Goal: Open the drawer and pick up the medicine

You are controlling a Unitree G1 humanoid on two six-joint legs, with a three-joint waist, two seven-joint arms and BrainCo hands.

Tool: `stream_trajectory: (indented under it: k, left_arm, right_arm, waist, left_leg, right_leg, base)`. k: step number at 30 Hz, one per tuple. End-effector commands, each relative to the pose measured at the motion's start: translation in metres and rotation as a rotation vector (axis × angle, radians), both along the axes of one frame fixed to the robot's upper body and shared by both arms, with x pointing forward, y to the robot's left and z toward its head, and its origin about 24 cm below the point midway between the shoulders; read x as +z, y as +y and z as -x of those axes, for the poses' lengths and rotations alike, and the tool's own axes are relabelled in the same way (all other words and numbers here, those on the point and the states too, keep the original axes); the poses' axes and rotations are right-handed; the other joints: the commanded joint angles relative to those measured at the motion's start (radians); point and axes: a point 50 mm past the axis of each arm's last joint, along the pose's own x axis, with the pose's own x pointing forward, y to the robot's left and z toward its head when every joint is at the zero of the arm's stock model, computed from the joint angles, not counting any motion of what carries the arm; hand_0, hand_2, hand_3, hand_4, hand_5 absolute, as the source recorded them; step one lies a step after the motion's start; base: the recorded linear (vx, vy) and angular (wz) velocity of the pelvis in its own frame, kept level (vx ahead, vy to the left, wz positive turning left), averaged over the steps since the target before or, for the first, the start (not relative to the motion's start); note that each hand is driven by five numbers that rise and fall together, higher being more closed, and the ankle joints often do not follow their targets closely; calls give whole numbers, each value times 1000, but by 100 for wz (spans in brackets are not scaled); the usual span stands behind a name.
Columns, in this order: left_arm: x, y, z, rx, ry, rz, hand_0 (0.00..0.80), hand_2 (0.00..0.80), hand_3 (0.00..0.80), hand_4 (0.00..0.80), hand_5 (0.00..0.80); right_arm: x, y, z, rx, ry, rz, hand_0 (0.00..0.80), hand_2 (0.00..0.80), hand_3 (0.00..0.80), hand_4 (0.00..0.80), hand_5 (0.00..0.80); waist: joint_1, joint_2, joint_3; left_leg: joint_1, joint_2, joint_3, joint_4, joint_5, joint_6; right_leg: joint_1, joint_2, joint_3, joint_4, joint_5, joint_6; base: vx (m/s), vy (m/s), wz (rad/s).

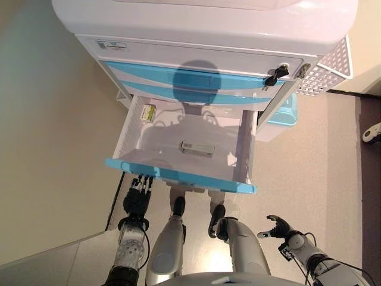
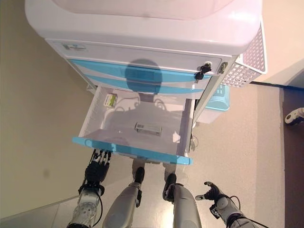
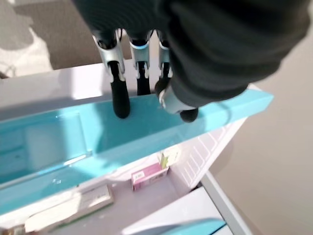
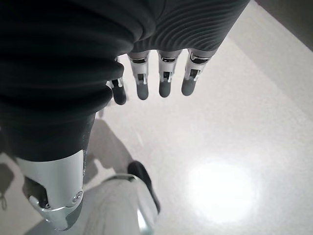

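Drawer (image 1: 178,174) open, left robot hand (image 3: 146,93) fingers straight on its front. Right robot hand (image 4: 161,78) relaxed, idle. Next: reach medicine box (image 1: 197,147).

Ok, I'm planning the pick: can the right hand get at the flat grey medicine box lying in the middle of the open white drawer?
Probably yes. The drawer is pulled out and open on top, and nothing covers the grey box. The right hand hangs open and empty, low beside the drawer; it must lift over the blue front.

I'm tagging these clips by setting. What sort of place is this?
Likely a clinic or hospital room: a white medical cart with blue drawers, its open drawer holding medicine boxes, on a smooth floor.
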Motion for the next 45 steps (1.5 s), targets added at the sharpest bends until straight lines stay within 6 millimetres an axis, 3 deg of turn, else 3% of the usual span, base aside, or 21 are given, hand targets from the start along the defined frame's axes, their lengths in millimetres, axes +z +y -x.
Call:
stream_trajectory:
  k: [1,10,17,18,19,20,21,22,31,37,42,43,44,45]
  left_arm:
    - [20,76,19,295,-95,-94,800,800,800,800,800]
    - [-16,80,44,227,131,-149,800,800,800,800,800]
    - [-51,89,77,125,410,-262,800,800,800,800,800]
    - [-63,88,91,98,504,-268,543,543,543,543,543]
    - [-67,87,97,75,543,-281,612,612,612,612,612]
    - [-74,84,105,27,601,-302,480,480,480,480,480]
    - [-79,82,112,-5,651,-313,107,107,107,107,107]
    - [-82,82,117,-16,690,-320,0,0,0,0,0]
    - [-92,83,129,-90,929,-449,0,0,0,0,0]
    - [-95,85,144,-148,1047,-515,0,0,0,0,0]
    - [-99,81,155,-335,1165,-654,0,0,0,0,0]
    - [-101,75,151,-509,1170,-786,0,0,0,0,0]
    - [-101,75,150,-509,1170,-787,0,0,0,0,0]
    - [-101,69,144,-616,1150,-886,0,0,0,0,0]
  right_arm:
    - [-2,-22,20,-4,78,86,0,0,0,0,0]
    - [-1,-24,21,-37,61,78,0,0,0,0,0]
    - [4,-19,8,-35,-1,47,0,0,0,0,0]
    - [5,-17,5,-31,-16,38,0,0,0,0,0]
    - [6,-15,3,-24,-26,31,0,0,0,0,0]
    - [6,-15,2,-18,-28,30,0,0,0,0,0]
    - [7,-14,1,-13,-31,26,0,0,0,0,0]
    - [7,-13,0,-10,-34,22,0,0,0,0,0]
    - [0,9,-1,-42,-54,-56,0,0,0,0,0]
    - [-6,10,10,-124,-46,-84,0,0,0,0,0]
    - [-8,1,22,-219,-51,-70,0,0,0,0,0]
    - [-8,-3,24,-240,-57,-66,0,0,0,0,0]
    - [-8,-3,24,-240,-57,-66,0,0,0,0,0]
    - [-5,-6,22,-243,-75,-60,0,0,0,0,0]
  waist:
    - [17,-14,-58]
    - [5,-4,-66]
    - [-15,-14,-66]
    - [-23,-17,-64]
    - [-29,-19,-63]
    - [-35,-21,-63]
    - [-40,-23,-63]
    - [-43,-26,-63]
    - [-71,-53,-80]
    - [-81,-62,-112]
    - [-93,-66,-141]
    - [-99,-68,-144]
    - [-98,-68,-146]
    - [-101,-68,-149]
  left_leg:
    - [-56,-85,39,16,22,88]
    - [-44,-79,43,24,9,86]
    - [-39,-74,60,25,4,90]
    - [-41,-72,68,25,3,92]
    - [-43,-71,73,26,3,94]
    - [-44,-69,78,26,3,95]
    - [-43,-69,82,23,2,96]
    - [-42,-68,86,20,2,97]
    - [22,-65,124,-53,11,98]
    - [82,-64,152,-113,20,100]
    - [155,-70,184,-163,18,100]
    - [182,-69,197,-176,16,100]
    - [179,-69,198,-176,17,100]
    - [191,-69,205,-181,16,101]
  right_leg:
    - [54,-26,39,-83,119,121]
    - [63,-22,56,-82,111,121]
    - [67,-13,89,-108,128,121]
    - [61,-10,101,-115,134,122]
    - [59,-9,106,-118,139,123]
    - [57,-8,111,-125,145,124]
    - [56,-6,115,-131,149,126]
    - [56,-4,122,-139,153,127]
    - [107,8,161,-233,203,143]
    - [152,11,186,-296,232,162]
    - [209,10,210,-352,254,180]
    - [230,11,219,-364,259,186]
    - [227,11,219,-366,261,186]
    - [235,11,226,-372,266,191]
  base:
    - [0,0,0]
    - [12,-1,0]
    - [7,20,-3]
    - [-14,46,-12]
    - [-18,65,-14]
    - [-11,54,-10]
    - [-5,53,-17]
    - [0,57,-22]
    - [27,67,-18]
    - [64,72,-26]
    - [92,79,-22]
    - [33,31,-21]
    - [49,53,-25]
    - [24,34,-24]
